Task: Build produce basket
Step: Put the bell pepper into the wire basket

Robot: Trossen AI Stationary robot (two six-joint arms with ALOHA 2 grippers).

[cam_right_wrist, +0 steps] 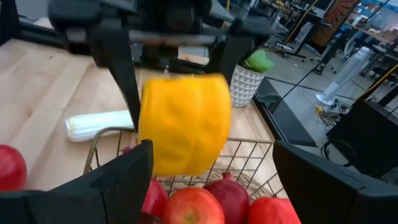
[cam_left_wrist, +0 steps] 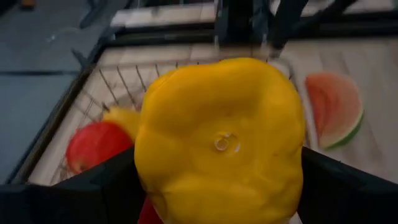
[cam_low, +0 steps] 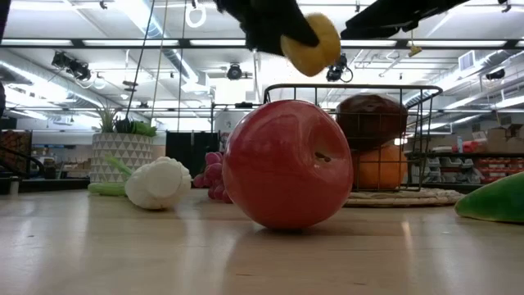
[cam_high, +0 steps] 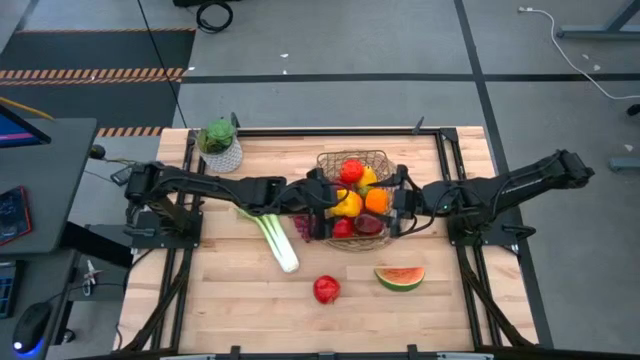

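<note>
The wire basket [cam_high: 352, 160] stands at the table's middle, holding red apples [cam_right_wrist: 193, 205] and an orange [cam_high: 376, 200]. My left gripper [cam_high: 335, 205] reaches in from the table's left, shut on a yellow pepper [cam_high: 347, 204] above the basket. My right gripper [cam_right_wrist: 217, 180] stands open at the basket's right rim, facing the pepper [cam_right_wrist: 183, 121] with nothing between its fingers. A leek [cam_high: 275, 238], purple grapes [cam_high: 302, 228], a red apple [cam_high: 326, 289] and a watermelon slice [cam_high: 400, 277] lie on the table. My left gripper pinches the yellow pepper by two opposite sides [cam_right_wrist: 149, 106] between its two fingers [cam_right_wrist: 127, 81]. The fingers come from the table's left, slanting downward. The pepper [cam_low: 313, 45] hangs lifted clear above the fruit in the basket.
A white pot with a green plant [cam_high: 219, 145] stands at the far left corner. The near half of the table holds only the loose apple and the watermelon slice. The basket's wire wall [cam_low: 352, 90] rises around the fruit.
</note>
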